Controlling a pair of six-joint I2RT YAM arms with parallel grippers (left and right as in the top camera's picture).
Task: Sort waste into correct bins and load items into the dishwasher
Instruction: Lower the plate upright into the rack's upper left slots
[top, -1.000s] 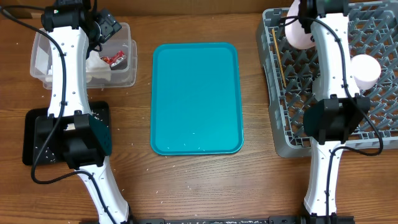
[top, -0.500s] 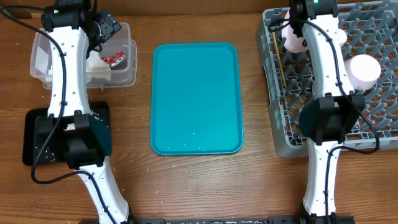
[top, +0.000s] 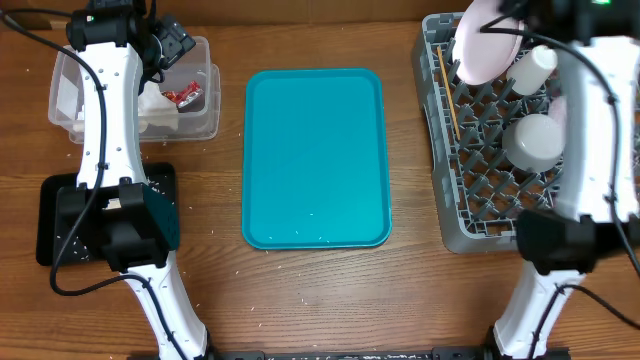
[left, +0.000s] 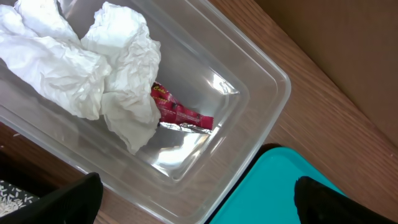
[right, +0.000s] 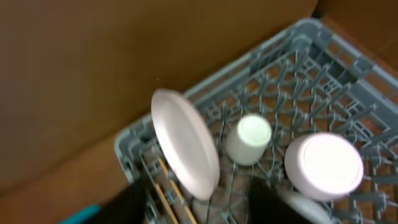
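Where the overhead view gives only a dark shape over the tub (top: 65, 110), the left wrist view shows the left tool (left: 196, 190) spread wide and empty above it. Inside the tub the napkin (left: 93, 68) touches the red packet (left: 180, 115). Overhead shows the black tray (top: 55, 200), speckled with rice (top: 62, 238), near the tub on the tabletop (top: 320, 290). It also shows the teal tray (top: 315, 158) between tub and rack (top: 455, 200). The right arm (top: 590, 120) is a blur overhead. In the right wrist view the right tool (right: 202, 208) is two dark blurs apart, holding nothing, above the rack. There the plate (right: 186, 146) stands on edge with the cup (right: 249, 138) beside it. A bowl (right: 324, 163) sits upturned, and the chopsticks (right: 166, 196) lie along the rack's side.
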